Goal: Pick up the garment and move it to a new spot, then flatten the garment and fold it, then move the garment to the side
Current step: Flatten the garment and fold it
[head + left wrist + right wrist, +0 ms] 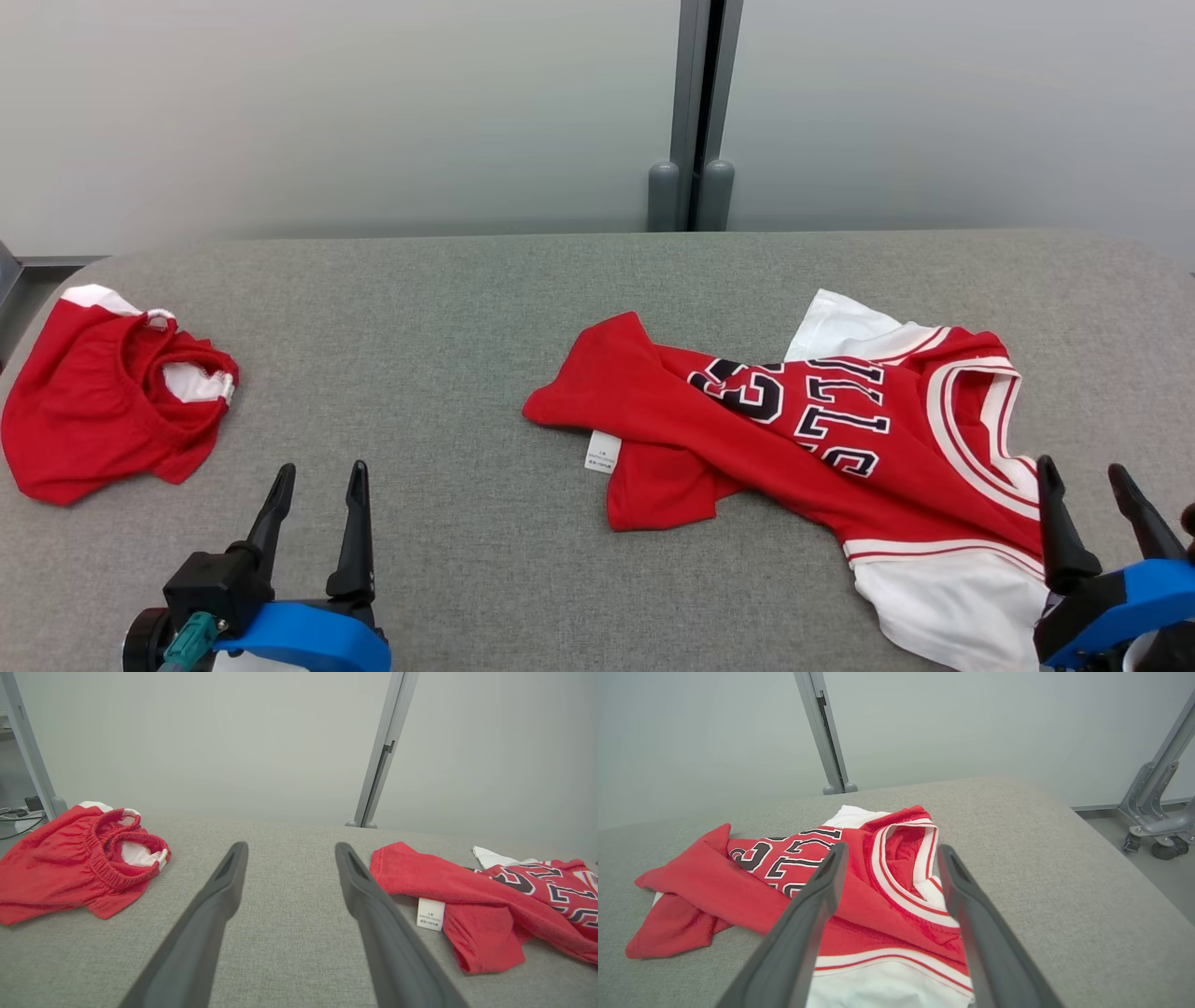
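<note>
A red and white basketball jersey (840, 439) lies crumpled on the right half of a grey fabric-covered table (448, 308), its striped collar toward the robot's right and its black-and-white lettering facing up, partly covered by a flap of red cloth. A small white label (603, 452) shows near the jersey's left end, where a red corner is doubled over. The right gripper (1081, 466) stands at the garment's near right edge, its two dark fingers spread apart and clamping nothing. From the right wrist camera the fingers frame the collar and the white band below it, though their tips are above the cloth, not touching it. The left gripper (321, 469) is over bare table near the front edge, its fingers likewise wide apart and empty. It sits between the jersey and a bunched pair of red shorts (84, 401) at the table's far left, well apart from the jersey. A grey post (700, 112) rises against the pale wall behind the table
</note>
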